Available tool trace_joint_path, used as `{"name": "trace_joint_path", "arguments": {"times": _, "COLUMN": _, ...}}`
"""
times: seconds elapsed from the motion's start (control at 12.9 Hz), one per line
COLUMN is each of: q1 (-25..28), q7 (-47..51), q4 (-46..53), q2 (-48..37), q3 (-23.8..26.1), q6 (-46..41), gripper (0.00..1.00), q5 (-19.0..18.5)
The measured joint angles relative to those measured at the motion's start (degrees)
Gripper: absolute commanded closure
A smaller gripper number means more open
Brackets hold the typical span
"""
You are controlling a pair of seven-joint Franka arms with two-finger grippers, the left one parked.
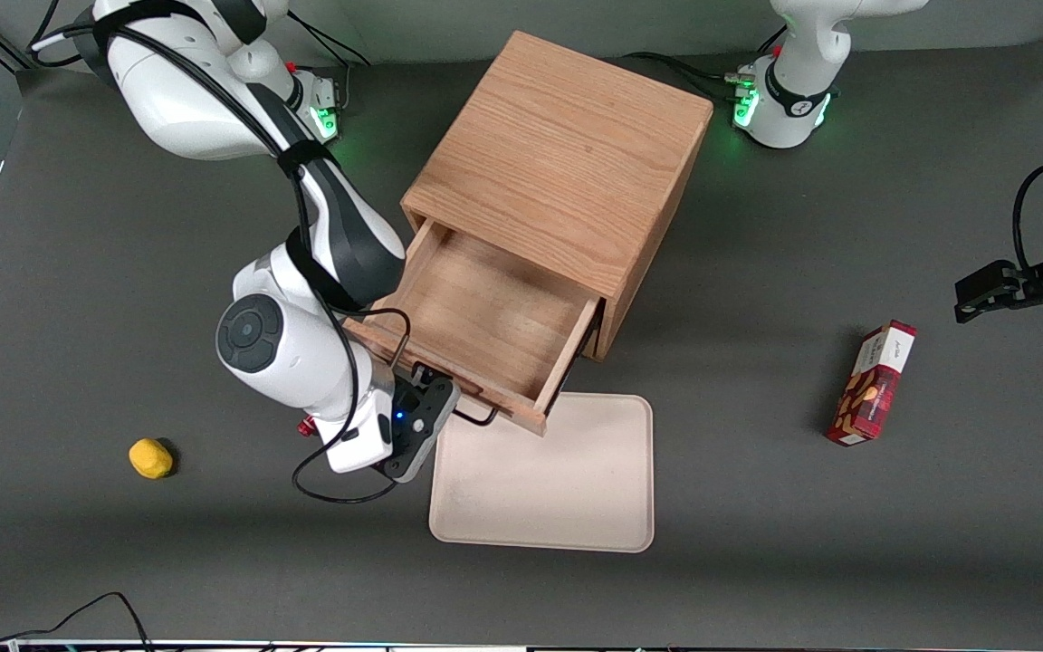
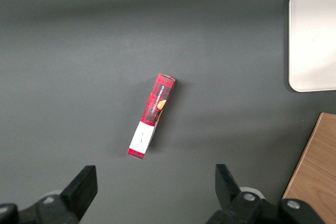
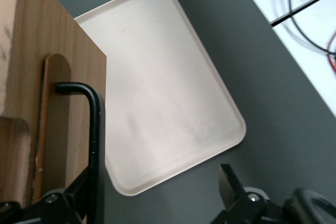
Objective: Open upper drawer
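The light oak cabinet (image 1: pixel 567 163) stands mid-table. Its upper drawer (image 1: pixel 485 317) is pulled well out toward the front camera, and its bare wooden inside shows. The lower drawer is hidden beneath it. My right gripper (image 1: pixel 431 407) is at the drawer front by the black wire handle (image 1: pixel 478 418). In the right wrist view the gripper (image 3: pixel 152 179) is open. The handle bar (image 3: pixel 94 129) runs just inside one finger (image 3: pixel 77 187), and the other finger (image 3: pixel 227 179) stands far off it. The drawer front (image 3: pixel 68 108) is beside the handle.
A cream tray (image 1: pixel 544 475) lies on the table just in front of the open drawer, also seen in the wrist views (image 3: pixel 157 93) (image 2: pixel 315 35). A yellow lump (image 1: pixel 150 457) lies toward the working arm's end. A red snack box (image 1: pixel 873 383) (image 2: pixel 152 115) lies toward the parked arm's end.
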Motion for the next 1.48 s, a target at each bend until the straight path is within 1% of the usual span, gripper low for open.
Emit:
{"name": "trace_joint_path", "arguments": {"times": 0.39, "q1": -0.83, "q7": 0.24, "q4": 1.40, "q2": 0.13, "q3": -0.88, "q6": 0.86, "gripper": 0.00, "q5": 0.00}}
{"name": "trace_joint_path", "arguments": {"times": 0.62, "q1": -0.66, "q7": 5.19, "q4": 2.80, "q2": -1.73, "q3": -0.62, "q6": 0.56, "gripper": 0.00, "q5": 0.03}}
{"name": "trace_joint_path", "arguments": {"times": 0.86, "q1": -1.28, "q7": 15.97, "q4": 2.97, "q2": -7.89, "q3": -0.61, "q6": -6.26, "gripper": 0.00, "q5": 0.03}}
{"name": "trace_joint_path", "arguments": {"times": 1.09, "q1": -5.73, "q7": 23.96, "q4": 2.01, "q2": -15.08, "q3": -0.87, "q6": -16.75, "gripper": 0.00, "q5": -0.43}}
{"name": "trace_joint_path", "arguments": {"times": 1.17, "q1": -7.47, "q7": 25.09, "q4": 0.14, "q2": -17.56, "q3": -1.09, "q6": -17.87, "gripper": 0.00, "q5": -2.20}}
{"name": "trace_joint_path", "arguments": {"times": 1.32, "q1": -9.94, "q7": 27.69, "q4": -5.79, "q2": -22.74, "q3": -2.21, "q6": -17.57, "gripper": 0.00, "q5": -7.82}}
{"name": "trace_joint_path", "arguments": {"times": 1.4, "q1": -10.83, "q7": 30.42, "q4": -9.45, "q2": -25.34, "q3": -3.24, "q6": -16.64, "gripper": 0.00, "q5": -8.98}}
{"name": "trace_joint_path", "arguments": {"times": 1.48, "q1": -11.45, "q7": 32.38, "q4": -13.43, "q2": -27.94, "q3": -4.39, "q6": -15.17, "gripper": 0.00, "q5": -9.38}}
